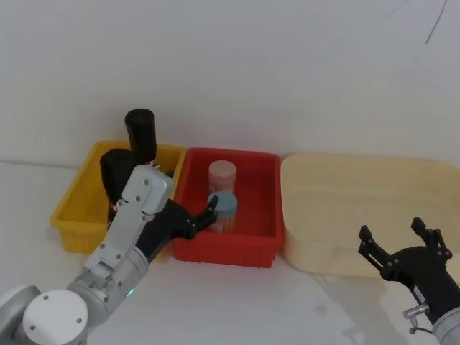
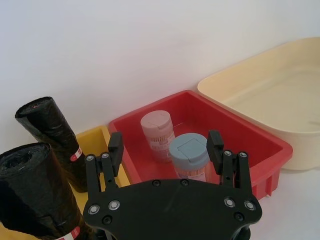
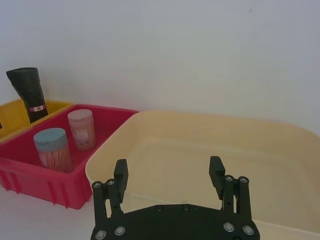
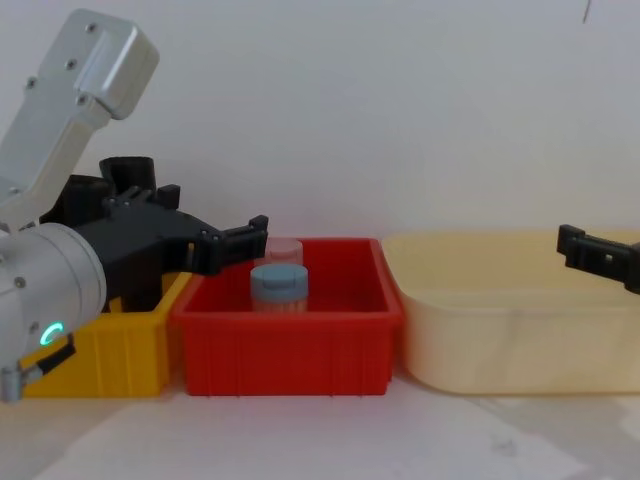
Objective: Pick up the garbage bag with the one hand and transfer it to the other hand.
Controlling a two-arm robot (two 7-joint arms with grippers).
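The left gripper [image 1: 205, 215], jaws wide and empty, hangs centre-left over the red bin [image 1: 223, 251]. The garbage bag [image 1: 113, 169] stands farther left in the yellow bin [image 1: 75, 233], close beside a taller roll [image 1: 140, 131]. A careless grab could catch the wrong roll. The right gripper [image 1: 392, 230] hovers wide open at lower right.

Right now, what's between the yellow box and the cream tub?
The red box, holding a pink jar and a blue-lidded jar, sits between the yellow box and cream tub in the head view.

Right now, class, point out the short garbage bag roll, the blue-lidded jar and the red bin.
garbage bag [image 2: 35, 195], left wrist view, black side.
blue-lidded jar [image 2: 189, 148], left wrist view, lid top.
red bin [image 4: 290, 350], chest view, front wall.
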